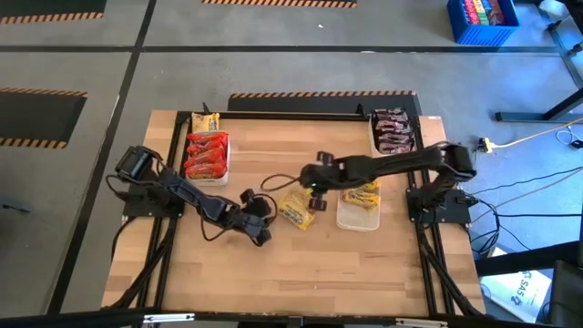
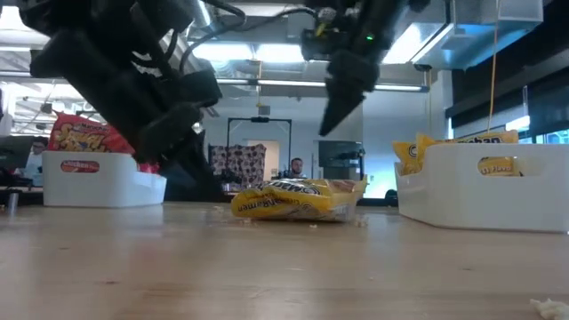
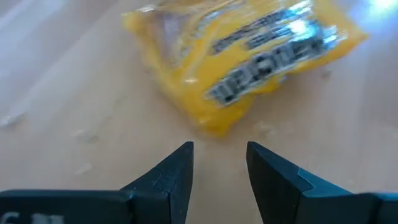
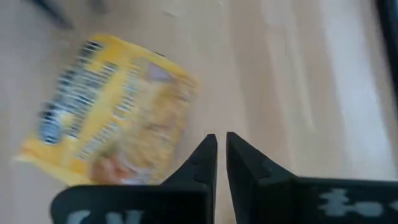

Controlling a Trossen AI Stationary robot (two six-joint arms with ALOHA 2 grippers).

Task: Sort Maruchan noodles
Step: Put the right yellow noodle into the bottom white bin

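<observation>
Yellow noodle packet [image 1: 296, 211] lies loose between open left jaws and closed right jaws.

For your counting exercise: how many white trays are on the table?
3: one at back left with red packets, one at back right with dark packets, one right of centre with yellow packets. None appears hidden.

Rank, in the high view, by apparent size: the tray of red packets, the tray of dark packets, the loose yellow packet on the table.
1 and 2. White rectangular tray of red-orange crinkly plastic packets and white tray of dark brown packets: they look alike, so no ranking.
3. Loose yellow crinkly plastic packet: clearly smallest.
</observation>
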